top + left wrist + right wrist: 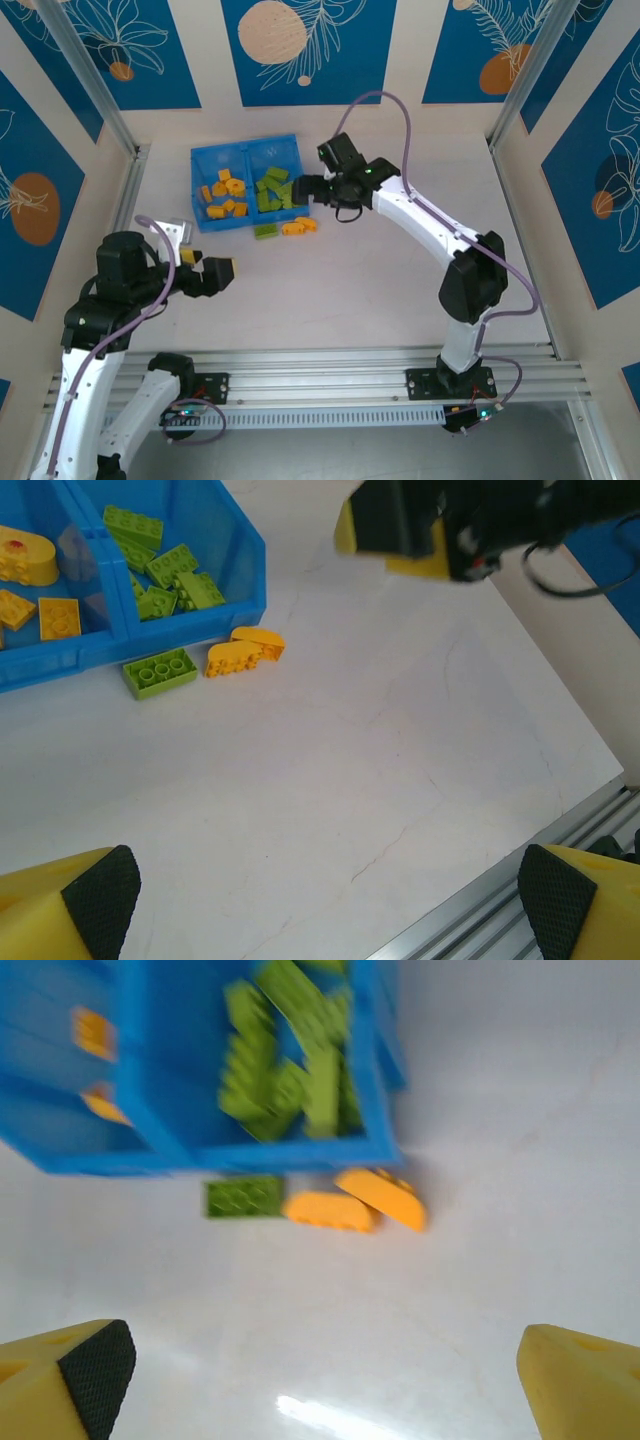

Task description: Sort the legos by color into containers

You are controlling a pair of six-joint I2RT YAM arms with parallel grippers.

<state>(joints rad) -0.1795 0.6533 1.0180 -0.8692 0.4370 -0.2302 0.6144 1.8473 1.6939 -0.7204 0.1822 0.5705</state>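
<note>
The blue tray [225, 160] sits at the back left. Its left container holds several orange-yellow legos [226, 196]; its right container holds several lime green legos [275, 190]. On the table just in front of the tray lie one green lego [265, 231] and two orange legos [298, 226]; the left wrist view shows the green one [160, 672] and the orange pair [245, 652]. My right gripper [306, 190] hovers open and empty at the tray's right edge, above these loose legos [330, 1210]. My left gripper [222, 272] is open and empty over bare table nearer the front.
An aluminium rail [320, 370] runs along the table's near edge, seen also from the left wrist as a rail [560, 880]. A metal frame post [128, 190] stands left of the tray. Patterned walls enclose the table on three sides.
</note>
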